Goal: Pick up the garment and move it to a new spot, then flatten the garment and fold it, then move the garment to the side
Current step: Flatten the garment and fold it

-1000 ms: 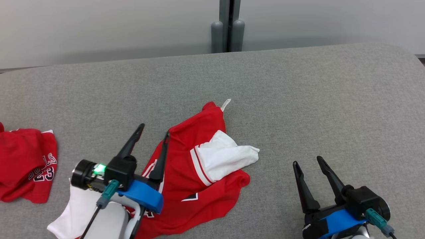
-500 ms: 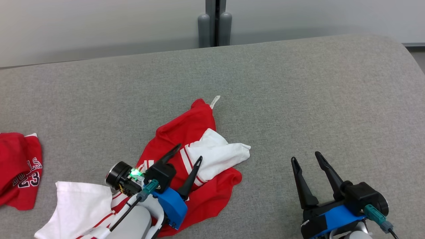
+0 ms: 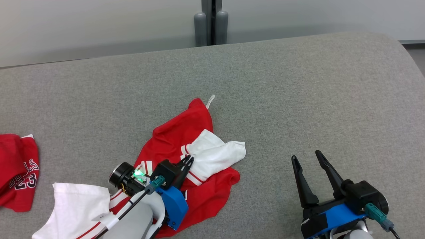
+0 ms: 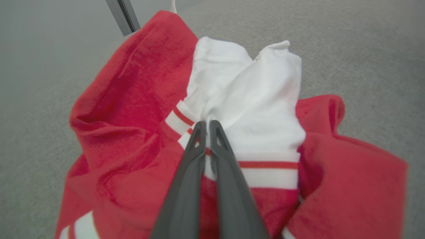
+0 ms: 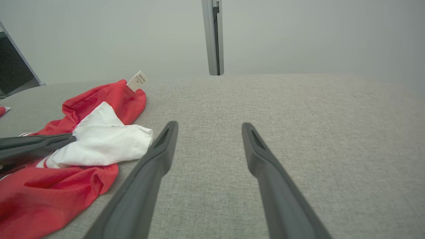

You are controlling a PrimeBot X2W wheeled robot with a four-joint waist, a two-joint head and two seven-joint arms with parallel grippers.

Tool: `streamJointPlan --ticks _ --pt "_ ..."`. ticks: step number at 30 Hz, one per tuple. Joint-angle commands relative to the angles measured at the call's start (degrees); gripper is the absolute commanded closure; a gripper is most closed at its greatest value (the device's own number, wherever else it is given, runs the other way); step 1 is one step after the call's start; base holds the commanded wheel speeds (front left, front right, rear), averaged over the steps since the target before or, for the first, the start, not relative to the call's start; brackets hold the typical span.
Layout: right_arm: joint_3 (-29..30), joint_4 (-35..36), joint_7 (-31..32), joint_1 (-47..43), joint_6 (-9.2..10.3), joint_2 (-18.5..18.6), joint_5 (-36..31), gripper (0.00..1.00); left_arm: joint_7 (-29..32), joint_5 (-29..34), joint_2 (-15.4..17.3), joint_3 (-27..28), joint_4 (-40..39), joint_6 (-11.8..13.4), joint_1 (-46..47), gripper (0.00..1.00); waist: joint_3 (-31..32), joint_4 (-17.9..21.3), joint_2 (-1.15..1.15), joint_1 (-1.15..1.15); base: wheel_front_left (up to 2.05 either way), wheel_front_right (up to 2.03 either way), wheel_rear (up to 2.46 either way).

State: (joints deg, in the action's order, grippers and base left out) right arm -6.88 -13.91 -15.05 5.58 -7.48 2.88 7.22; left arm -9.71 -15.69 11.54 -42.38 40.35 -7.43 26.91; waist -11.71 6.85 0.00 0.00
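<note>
A crumpled red garment (image 3: 179, 132) with white sleeves lies on the grey surface, left of centre in the head view. My left gripper (image 3: 189, 159) is shut, its tips pinching the striped cuff where the white sleeve (image 4: 252, 99) meets the red body (image 4: 132, 109). Both closed tips (image 4: 207, 124) press into the fabric in the left wrist view. My right gripper (image 3: 307, 157) stands open at the lower right, above bare surface, well clear of the garment (image 5: 99, 139). Its two fingers (image 5: 159, 156) are spread wide with nothing between them.
A second red garment (image 3: 18, 169) printed with the number 23 lies at the far left edge. The grey padded surface (image 3: 298, 99) runs wide to the right and back. A grey post (image 3: 209, 23) stands behind the far edge against a pale wall.
My left gripper moved right and down onto the garment, then shut on the sleeve cuff, bunching the cloth. The head camera has shifted. The right gripper stayed open and still.
</note>
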Motion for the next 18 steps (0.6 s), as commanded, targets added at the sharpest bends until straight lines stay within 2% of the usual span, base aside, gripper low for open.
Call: streamJointPlan --ticks 1,15,16,17,18 --pt "-0.05 -0.21 -0.19 0.19 -0.03 0.01 0.46 0.00 -0.62 -0.35 0.08 -0.04 0.58 0.00 1.31 1.00 0.20 -0.18 0.00 0.00 0.00 0.00 0.00" --pt "-0.14 -0.69 -0.19 -0.71 -0.03 0.01 0.26 0.00 -4.16 -1.69 0.50 1.64 -0.58 1.37 2.93 1.00 1.79 -0.78 0.00 0.00 0.00 0.00 0.00" --pt "-0.27 -0.74 -0.19 -0.75 -0.03 0.01 0.36 0.00 -4.24 -1.58 0.43 1.53 -0.84 1.56 2.55 0.78 1.95 -0.77 0.00 0.00 0.00 0.00 0.00" --pt "-0.39 -0.79 -0.19 -0.79 -0.03 0.01 0.47 0.00 -4.48 -1.49 0.31 1.42 -1.02 1.80 2.10 0.28 2.12 -0.75 0.00 0.00 0.00 0.00 0.00" --pt "-0.43 -0.84 -0.19 -0.90 -0.03 0.01 0.53 0.00 -4.72 -1.76 0.12 1.57 -1.36 1.98 1.60 0.00 2.36 -0.77 0.00 0.00 0.00 0.00 0.00"
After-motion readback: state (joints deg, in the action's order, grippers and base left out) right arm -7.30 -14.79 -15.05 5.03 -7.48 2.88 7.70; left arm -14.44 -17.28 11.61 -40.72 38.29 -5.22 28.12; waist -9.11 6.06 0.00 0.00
